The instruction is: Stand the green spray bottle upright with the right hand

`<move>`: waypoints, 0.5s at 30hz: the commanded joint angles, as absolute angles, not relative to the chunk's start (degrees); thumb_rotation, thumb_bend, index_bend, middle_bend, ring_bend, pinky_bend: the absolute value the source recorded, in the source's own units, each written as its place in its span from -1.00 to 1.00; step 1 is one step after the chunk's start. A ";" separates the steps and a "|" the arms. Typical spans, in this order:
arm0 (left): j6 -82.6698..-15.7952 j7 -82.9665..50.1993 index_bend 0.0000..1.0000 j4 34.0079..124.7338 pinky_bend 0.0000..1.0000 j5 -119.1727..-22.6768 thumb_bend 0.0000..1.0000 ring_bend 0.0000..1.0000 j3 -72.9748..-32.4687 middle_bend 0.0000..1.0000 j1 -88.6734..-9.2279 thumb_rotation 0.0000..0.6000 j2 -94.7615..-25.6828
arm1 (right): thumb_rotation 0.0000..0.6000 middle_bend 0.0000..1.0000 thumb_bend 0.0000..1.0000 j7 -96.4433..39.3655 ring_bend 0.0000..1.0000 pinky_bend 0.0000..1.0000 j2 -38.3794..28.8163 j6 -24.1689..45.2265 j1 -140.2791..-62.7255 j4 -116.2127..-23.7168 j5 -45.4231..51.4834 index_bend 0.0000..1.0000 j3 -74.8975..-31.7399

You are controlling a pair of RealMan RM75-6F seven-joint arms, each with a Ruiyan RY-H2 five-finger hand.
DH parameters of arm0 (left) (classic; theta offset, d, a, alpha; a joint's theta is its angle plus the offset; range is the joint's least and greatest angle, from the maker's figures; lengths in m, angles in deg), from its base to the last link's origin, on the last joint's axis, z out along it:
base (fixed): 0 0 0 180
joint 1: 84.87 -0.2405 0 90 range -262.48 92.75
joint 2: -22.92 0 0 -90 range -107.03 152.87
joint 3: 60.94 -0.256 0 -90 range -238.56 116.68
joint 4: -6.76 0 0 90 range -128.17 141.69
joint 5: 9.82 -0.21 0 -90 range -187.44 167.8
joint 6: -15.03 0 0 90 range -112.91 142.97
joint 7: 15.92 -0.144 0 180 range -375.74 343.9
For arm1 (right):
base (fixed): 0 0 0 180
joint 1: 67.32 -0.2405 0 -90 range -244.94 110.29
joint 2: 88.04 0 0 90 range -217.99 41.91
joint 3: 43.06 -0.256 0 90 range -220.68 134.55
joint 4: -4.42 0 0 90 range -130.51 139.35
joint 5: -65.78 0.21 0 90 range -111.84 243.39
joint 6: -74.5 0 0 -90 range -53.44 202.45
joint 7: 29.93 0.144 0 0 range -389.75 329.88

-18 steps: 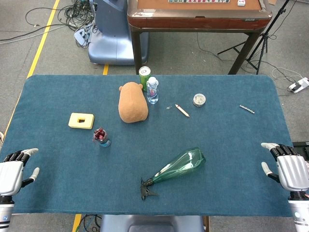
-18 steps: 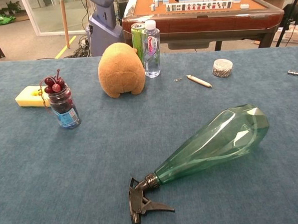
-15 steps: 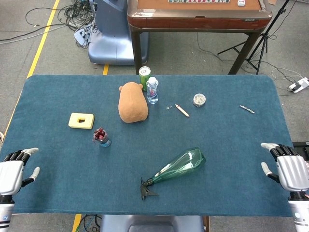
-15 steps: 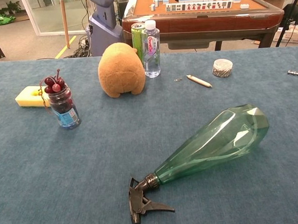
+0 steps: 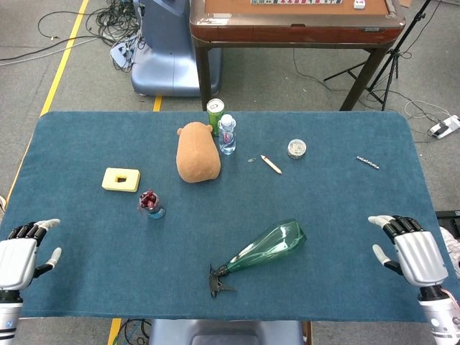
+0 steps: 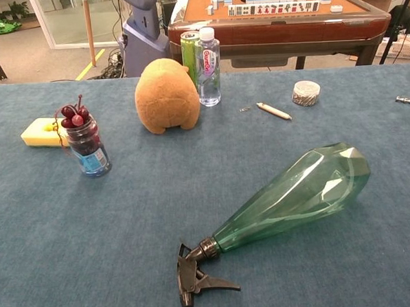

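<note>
Comparing with the frame just before, the right hand (image 5: 407, 249) has shifted inward over the near right corner of the table (image 5: 345, 208), lying further toward the middle than it did; nothing else on the cloth has moved. It holds nothing, its dark segmented fingers (image 5: 392, 224) spread and pale-tipped, palm side down. The left hand (image 5: 20, 251) rests where it was at the near left edge, likewise released with fingers apart.

The table wears a deep teal, felt-like cover with a fine nap. The green spray bottle (image 6: 290, 195) lies on its side near the front centre, well apart from the right hand. Its body is clear green plastic, faceted like a cut gem, wide at the base and tapering to a narrow neck; the base points toward the far right, and the black trigger head (image 6: 194, 276) points toward the near edge.

Further back sit a rounded brown plush toy (image 6: 166, 95), a green can (image 6: 190, 50) and a clear water bottle (image 6: 207, 58) close together. To the left stand a small glass jar (image 6: 86, 148) topped with dark red cherries and a yellow sponge block (image 6: 42, 132). To the right lie a wooden pen-like stick (image 6: 274, 110), a small round tin (image 6: 306, 92) and a metal bit (image 6: 408, 101).
</note>
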State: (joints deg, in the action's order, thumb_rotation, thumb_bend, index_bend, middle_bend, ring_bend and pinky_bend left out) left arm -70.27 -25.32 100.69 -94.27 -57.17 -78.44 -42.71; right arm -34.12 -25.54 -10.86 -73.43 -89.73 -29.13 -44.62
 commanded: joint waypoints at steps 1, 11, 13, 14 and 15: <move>-70.25 -25.38 -0.48 101.06 -0.48 -94.22 -0.31 -0.48 -57.22 -0.39 -78.48 1.00 -42.45 | 1.00 -0.33 -0.37 -33.73 -0.44 -0.34 -26.59 -7.88 -76.06 -91.09 -32.19 -0.41 -43.75; -71.50 -25.36 -0.45 102.31 -0.49 -94.71 -0.31 -0.48 -57.67 -0.39 -79.34 1.00 -41.85 | 1.00 -0.44 -0.51 -35.49 -0.58 -0.38 -27.22 5.03 -86.59 -97.02 -38.86 -0.46 -43.46; -71.76 -25.41 -0.44 102.55 -0.49 -94.89 -0.31 -0.48 -57.77 -0.39 -79.50 1.00 -41.77 | 1.00 -0.49 -0.55 -35.75 -0.64 -0.41 -26.76 8.63 -89.08 -98.23 -38.81 -0.49 -43.72; -71.88 -25.42 -0.44 102.65 -0.49 -94.97 -0.31 -0.48 -57.79 -0.39 -79.57 1.00 -41.73 | 1.00 -0.51 -0.57 -36.18 -0.67 -0.43 -26.55 10.09 -90.13 -98.56 -38.72 -0.50 -43.95; -72.02 -25.43 -0.44 102.74 -0.49 -95.04 -0.31 -0.48 -57.80 -0.39 -79.63 1.00 -41.69 | 1.00 -0.52 -0.59 -36.96 -0.70 -0.46 -26.30 11.43 -91.11 -98.80 -38.64 -0.51 -44.24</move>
